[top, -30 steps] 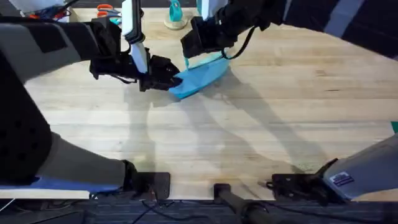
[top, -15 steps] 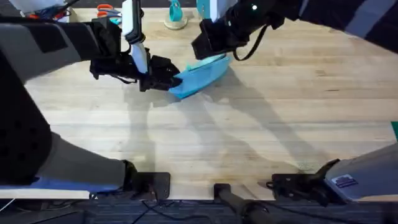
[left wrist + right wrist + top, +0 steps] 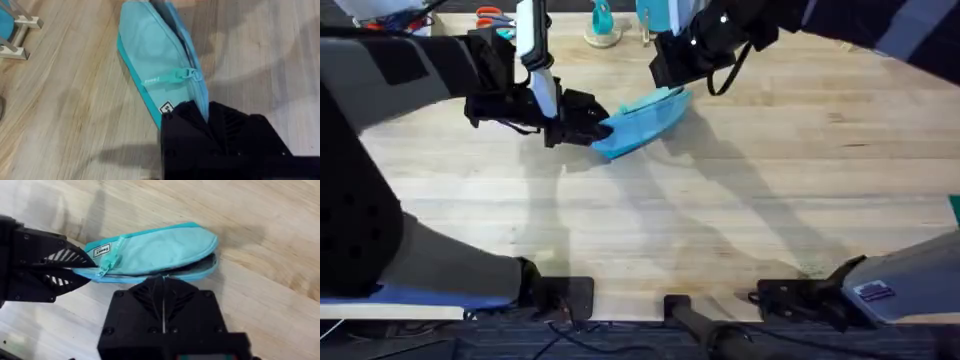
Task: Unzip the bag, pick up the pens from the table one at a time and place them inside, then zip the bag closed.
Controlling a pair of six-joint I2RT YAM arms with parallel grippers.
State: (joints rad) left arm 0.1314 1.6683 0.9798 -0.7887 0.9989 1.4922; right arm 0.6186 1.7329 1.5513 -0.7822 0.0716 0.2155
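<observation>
The light-blue bag (image 3: 645,118) lies slanted on the table (image 3: 770,190), its zipper gaping at the far end. The teal zipper pull (image 3: 175,76) sits near the end held by my left gripper (image 3: 599,127), which is shut on the pouch's near-left tip (image 3: 192,107). In the right wrist view the bag (image 3: 160,250) lies just beyond my right gripper (image 3: 162,282), whose fingers are pressed together with nothing seen between them. In the overhead view my right gripper (image 3: 670,72) hovers over the bag's far end. The pens are out of view.
A teal item on a wooden stand (image 3: 602,28) and orange-handled scissors (image 3: 492,15) sit at the table's far edge behind the bag. The stand's wooden foot (image 3: 17,35) appears beside the bag in the left wrist view. Bare wood stretches in front and to the right.
My right gripper has moved toward the far right. The left gripper has stayed clamped on the bag's end.
</observation>
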